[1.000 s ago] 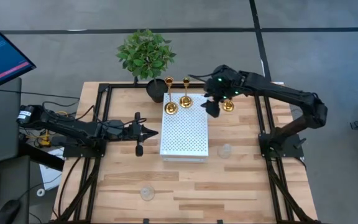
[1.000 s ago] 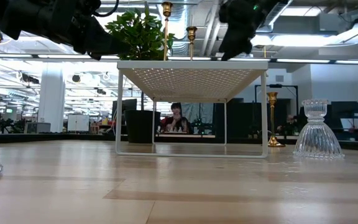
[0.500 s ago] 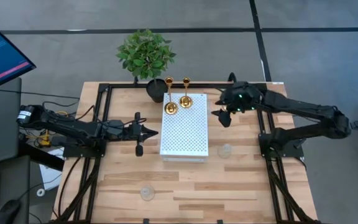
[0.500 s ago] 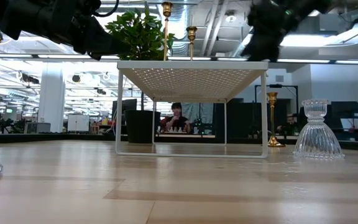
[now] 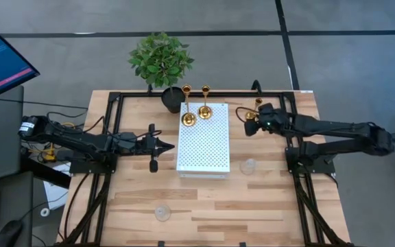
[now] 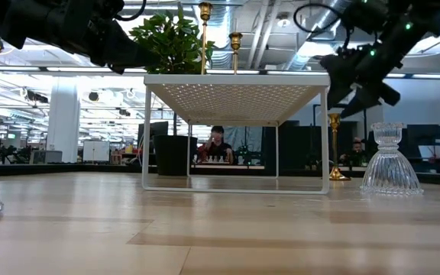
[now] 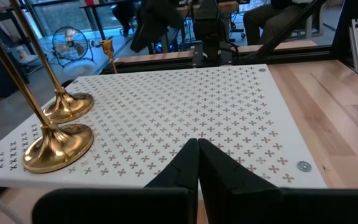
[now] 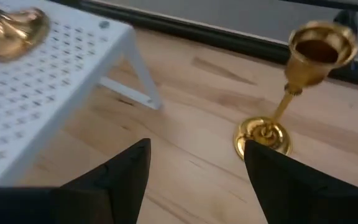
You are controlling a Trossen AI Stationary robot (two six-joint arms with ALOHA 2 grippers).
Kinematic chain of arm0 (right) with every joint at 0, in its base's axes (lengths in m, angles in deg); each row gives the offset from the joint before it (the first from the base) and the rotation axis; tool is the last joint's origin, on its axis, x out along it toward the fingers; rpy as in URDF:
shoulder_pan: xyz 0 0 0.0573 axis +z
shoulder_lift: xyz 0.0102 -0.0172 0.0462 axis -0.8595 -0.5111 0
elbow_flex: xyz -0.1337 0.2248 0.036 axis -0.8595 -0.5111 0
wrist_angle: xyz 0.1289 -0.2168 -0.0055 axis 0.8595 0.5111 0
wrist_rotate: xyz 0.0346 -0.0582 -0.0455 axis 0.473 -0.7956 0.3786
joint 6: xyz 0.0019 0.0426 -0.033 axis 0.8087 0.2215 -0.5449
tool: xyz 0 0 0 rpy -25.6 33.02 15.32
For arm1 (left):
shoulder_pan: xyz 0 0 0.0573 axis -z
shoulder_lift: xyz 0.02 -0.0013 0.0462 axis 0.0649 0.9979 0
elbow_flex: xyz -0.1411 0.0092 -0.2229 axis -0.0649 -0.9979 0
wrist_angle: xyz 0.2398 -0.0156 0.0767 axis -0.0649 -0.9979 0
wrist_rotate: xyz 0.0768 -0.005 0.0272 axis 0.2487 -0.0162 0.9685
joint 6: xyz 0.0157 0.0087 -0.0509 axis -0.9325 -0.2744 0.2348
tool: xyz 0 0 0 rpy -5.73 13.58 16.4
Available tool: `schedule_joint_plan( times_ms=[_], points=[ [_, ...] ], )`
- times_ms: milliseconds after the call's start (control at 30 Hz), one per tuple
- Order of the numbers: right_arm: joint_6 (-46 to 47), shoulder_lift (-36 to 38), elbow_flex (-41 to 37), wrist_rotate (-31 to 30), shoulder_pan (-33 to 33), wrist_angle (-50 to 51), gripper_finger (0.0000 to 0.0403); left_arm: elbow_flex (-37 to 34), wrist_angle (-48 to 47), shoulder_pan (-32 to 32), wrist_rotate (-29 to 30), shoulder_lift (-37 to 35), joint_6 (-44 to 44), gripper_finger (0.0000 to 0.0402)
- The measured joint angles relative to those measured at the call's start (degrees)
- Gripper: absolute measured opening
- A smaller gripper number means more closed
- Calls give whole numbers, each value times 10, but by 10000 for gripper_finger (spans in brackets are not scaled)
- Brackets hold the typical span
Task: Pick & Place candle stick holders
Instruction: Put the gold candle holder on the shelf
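Since a second ago your right gripper (image 5: 247,121) has swung right, off the white board (image 5: 204,147); jaws open, empty. Gold holders: three, two on the board's far end (image 5: 189,118) (image 5: 205,110), one on the desk (image 8: 271,134) at the far right, unobstructed in the low and right wrist views. Glass holders: two, right (image 5: 249,165) and near-left (image 5: 162,213). Left gripper (image 5: 172,144) waits left of the board, jaws closed. Plant (image 5: 160,60): one, far edge.

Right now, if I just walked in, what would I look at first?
Probably the two shiny gold candle stick holders standing on the white perforated board mid-table, with the green plant just behind. Next, the right gripper, jaws open, by a third gold holder on the wood. The left gripper waits shut beside the board.
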Motion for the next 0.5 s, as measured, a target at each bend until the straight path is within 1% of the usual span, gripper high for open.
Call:
schedule_joint_plan(
  times_ms=[300,433,500],
  points=[
    [4,-67,-16,-1,-6,-4,249,0,0,0,0,0,0,7],
    [4,-110,-16,-3,-23,-20,249,0,0,0,0,0,0,7],
    [22,-131,-16,-12,-34,-31,249,0,0,0,0,0,0,7]
  ],
)
